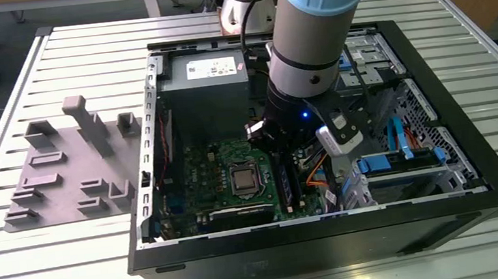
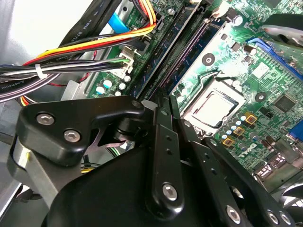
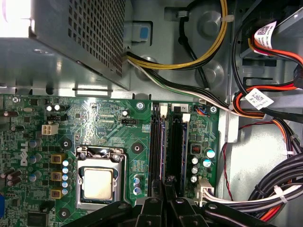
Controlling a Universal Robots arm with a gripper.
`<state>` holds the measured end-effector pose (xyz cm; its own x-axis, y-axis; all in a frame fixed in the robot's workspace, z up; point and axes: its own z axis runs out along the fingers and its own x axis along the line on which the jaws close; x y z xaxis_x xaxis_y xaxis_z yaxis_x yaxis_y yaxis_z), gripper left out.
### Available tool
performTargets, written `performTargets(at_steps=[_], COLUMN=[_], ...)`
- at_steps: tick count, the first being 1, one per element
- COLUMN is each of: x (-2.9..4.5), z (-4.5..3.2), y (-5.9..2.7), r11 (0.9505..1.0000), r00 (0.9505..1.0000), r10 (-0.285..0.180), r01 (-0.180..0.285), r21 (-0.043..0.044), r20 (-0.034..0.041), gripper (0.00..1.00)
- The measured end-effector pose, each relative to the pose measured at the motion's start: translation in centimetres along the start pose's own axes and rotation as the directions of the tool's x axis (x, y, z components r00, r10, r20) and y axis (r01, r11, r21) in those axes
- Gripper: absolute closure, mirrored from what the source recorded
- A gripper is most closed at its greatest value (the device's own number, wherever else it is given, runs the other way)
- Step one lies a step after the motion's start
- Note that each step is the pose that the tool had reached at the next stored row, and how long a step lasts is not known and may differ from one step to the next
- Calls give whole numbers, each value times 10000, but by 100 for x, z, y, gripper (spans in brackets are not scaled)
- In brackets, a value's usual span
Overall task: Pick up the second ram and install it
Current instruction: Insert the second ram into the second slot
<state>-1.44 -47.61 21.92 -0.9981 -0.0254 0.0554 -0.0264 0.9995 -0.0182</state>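
The second ram (image 3: 177, 151), a long, thin, dark memory stick, stands on edge in a long black motherboard slot beside the silver square processor socket (image 3: 97, 182), on the socket's side nearest the bundled cables. In the second wrist view the same stick (image 2: 165, 47) runs past the socket (image 2: 213, 106) alongside 1 neighbouring slot (image 2: 182, 52), which lies between stick and socket and holds another memory stick.

The black gripper (image 3: 165, 185) hangs low over the end of these 2 slots, close to the socket. Its fingers are drawn narrow, nearly together, their tips (image 2: 161, 101) meeting just above the stick's end. Whether they touch or pinch the stick cannot be told.

The green motherboard (image 3: 109, 127) spreads around the socket. A perforated grey metal power supply (image 3: 80, 28) sits beyond the socket, away from the gripper. Black, yellow and red cables (image 3: 274, 189) bunch on the far side of the stick from the socket.

In the exterior view, the grey-and-blue robot arm (image 1: 312, 30) reaches down into the open black computer case (image 1: 333, 248), just beside the socket (image 1: 245, 179). A grey plastic fixture with upright blocks (image 1: 68, 164) lies outside the case, well apart from the socket, on the slatted metal table (image 1: 60, 267).
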Motion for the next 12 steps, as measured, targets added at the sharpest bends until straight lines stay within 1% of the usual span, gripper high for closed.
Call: performTargets(at_steps=[12], x=[1], z=[-26], y=[0], r11=[10000], r00=[10000], r10=[-1], r01=[1], r21=[-17], r20=[1], gripper=[87])
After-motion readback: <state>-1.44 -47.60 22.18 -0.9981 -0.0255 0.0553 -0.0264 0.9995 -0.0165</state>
